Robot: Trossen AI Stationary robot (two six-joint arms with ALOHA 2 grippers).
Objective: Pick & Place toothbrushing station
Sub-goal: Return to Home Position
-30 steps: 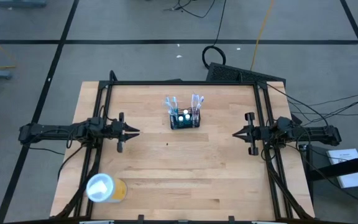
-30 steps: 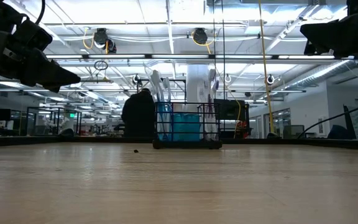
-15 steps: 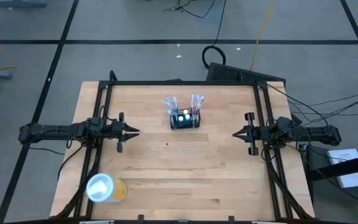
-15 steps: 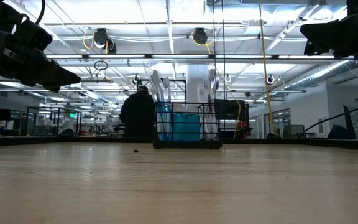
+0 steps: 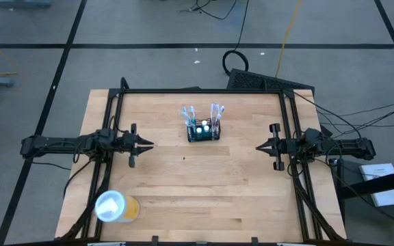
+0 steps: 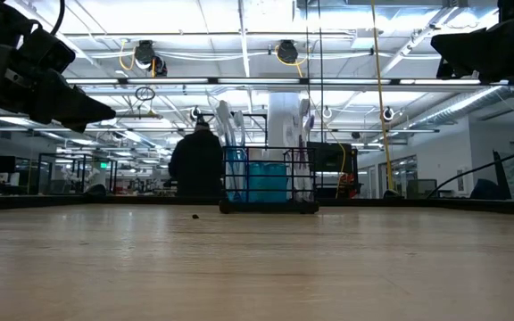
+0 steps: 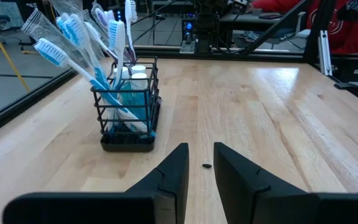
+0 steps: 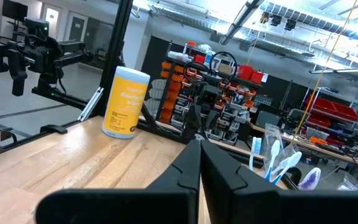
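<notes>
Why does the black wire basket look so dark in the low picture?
Low view: bright ceiling lights behind the small black wire-mesh holder backlight it into a dark shape. Left wrist view: light falls on it, so its blue toothbrushes show clearly. High view: even light.

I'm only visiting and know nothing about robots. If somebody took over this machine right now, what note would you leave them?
Left gripper: slightly open, empty, raised over the left edge of the table.
Right gripper: shut, empty, raised over the right edge.
Toothbrushing station: upright at the far middle, toothbrushes standing in it.
Yellow wipes tub: near left corner, apart from both arms.
Done: brushes loaded.
Left: probably just parking the arms.
</notes>
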